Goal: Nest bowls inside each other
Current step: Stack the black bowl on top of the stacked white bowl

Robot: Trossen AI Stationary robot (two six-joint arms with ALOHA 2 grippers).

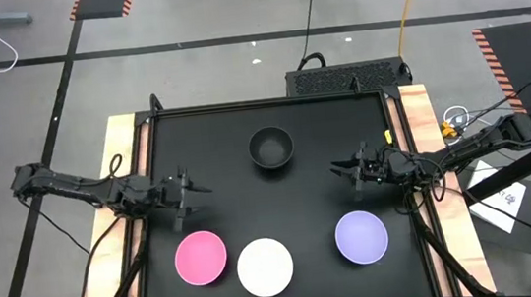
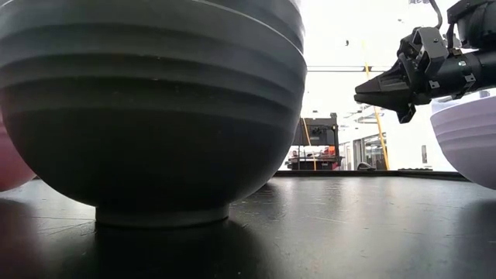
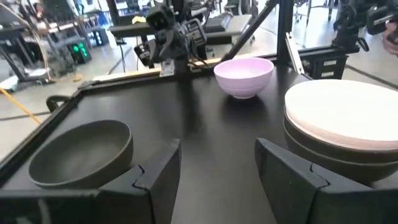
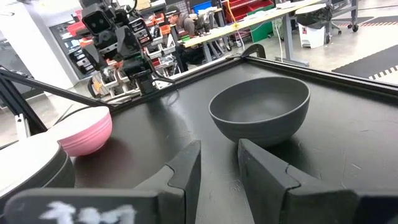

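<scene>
No readable text, label, brand, number or sign in any view.

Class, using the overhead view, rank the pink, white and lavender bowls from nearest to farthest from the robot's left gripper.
1. Pink bowl, at the table's near edge, closest to the left gripper.
2. White bowl, middle of the near row.
3. Lavender bowl, far across on the right arm's side.
</scene>
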